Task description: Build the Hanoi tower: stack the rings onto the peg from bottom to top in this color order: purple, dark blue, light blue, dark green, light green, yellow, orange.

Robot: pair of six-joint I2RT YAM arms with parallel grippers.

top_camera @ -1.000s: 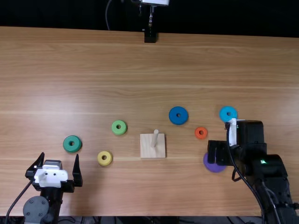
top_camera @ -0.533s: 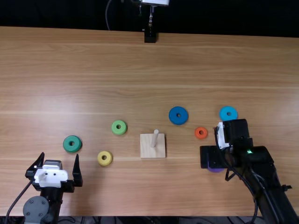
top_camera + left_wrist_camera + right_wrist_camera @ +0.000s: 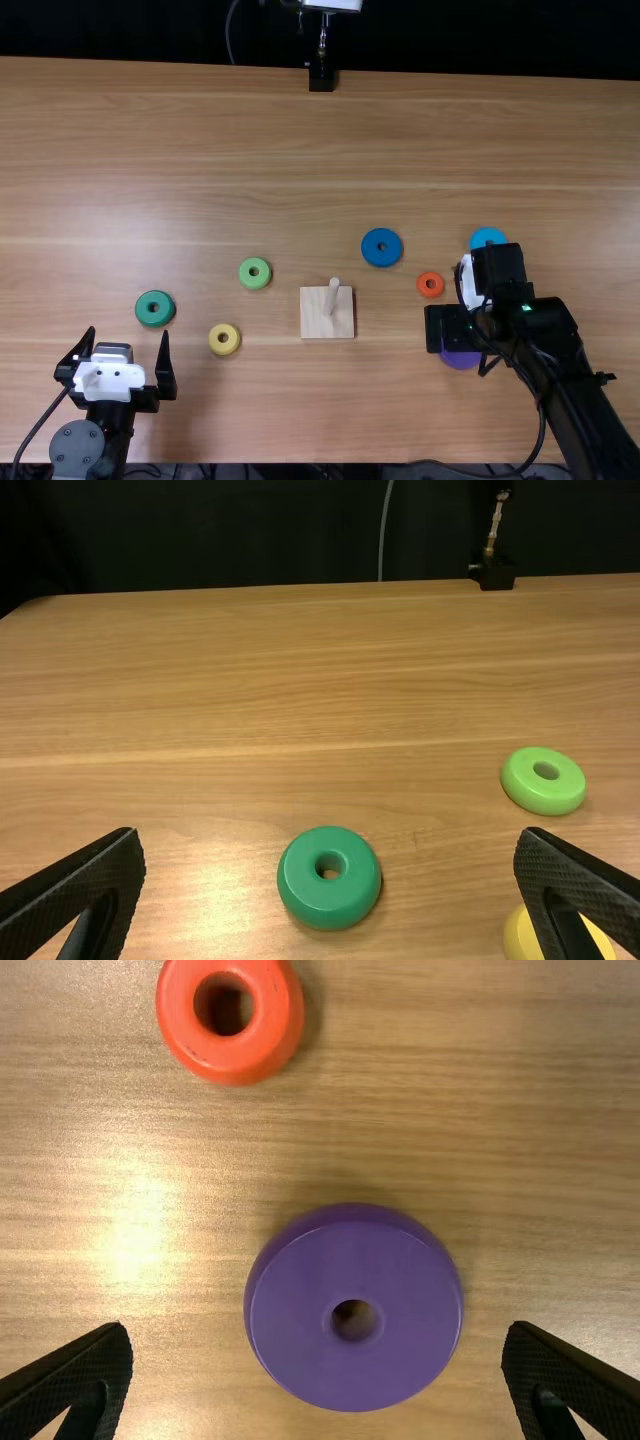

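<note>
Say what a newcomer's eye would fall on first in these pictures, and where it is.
Probably the large purple ring, lying flat on the table under the right end effector, whose open fingers frame it in the right wrist view. Next might come the bare upright peg on its square base, near the middle of the top view, then the vivid orange ring between base and purple ring.

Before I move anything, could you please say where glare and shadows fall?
Right wrist view: bright glare on the table, soft shadows beside the orange ring and purple ring; left wrist view: pale sheen beside the dark green ring; top view: faint shadow near the left pincer.
</note>
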